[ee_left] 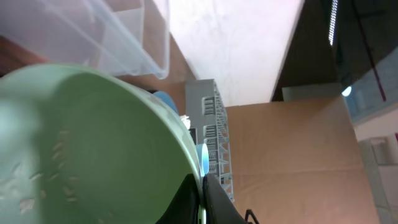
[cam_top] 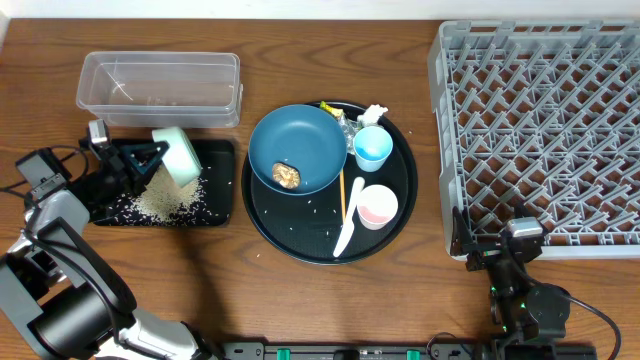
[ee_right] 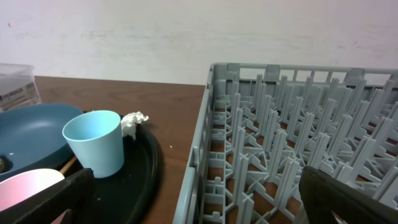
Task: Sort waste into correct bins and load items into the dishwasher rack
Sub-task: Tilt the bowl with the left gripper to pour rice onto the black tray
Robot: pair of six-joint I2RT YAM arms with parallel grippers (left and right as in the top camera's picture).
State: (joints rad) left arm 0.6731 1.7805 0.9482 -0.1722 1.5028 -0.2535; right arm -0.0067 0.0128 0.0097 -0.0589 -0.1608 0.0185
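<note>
Grey plastic takes up the right end of the surface: the dishwasher rack (cam_top: 440, 140), its pegs bare, nothing loaded. The right hand (cam_top: 500, 250) sits at the rack's near left corner with its fingers spread wide, holding nothing. Mid-surface lies the round black tray (cam_top: 300, 235), carrying the dark blue bowl (cam_top: 300, 145) with the brown food lump (cam_top: 287, 176) in it. Beside the bowl are the light blue cup (cam_top: 372, 148), the pink cup (cam_top: 377, 206) and the white spoon (cam_top: 350, 225), and the crumpled tissue (cam_top: 375, 113) lies at the far edge.

At the left end the clear tub (cam_top: 160, 57) stands behind the shallow black tray (cam_top: 220, 165). Over that tray the left hand (cam_top: 155, 152) is clenched on the rim of the pale mint bowl (cam_top: 178, 155), which is tipped steeply on its side, mouth toward the tray. White rice grains (cam_top: 165, 200) lie heaped on the tray beneath it.

The step in hand looks to be emptying rice from the mint bowl into the black tray, and it seems nearly finished. The left wrist view shows only a few grains clinging inside. Next, I'd judge, the bowl needs righting and a carry to the rack. The rack is well apart, past the round tray, so the bowl must clear the crockery there or pass to the idle right hand.
</note>
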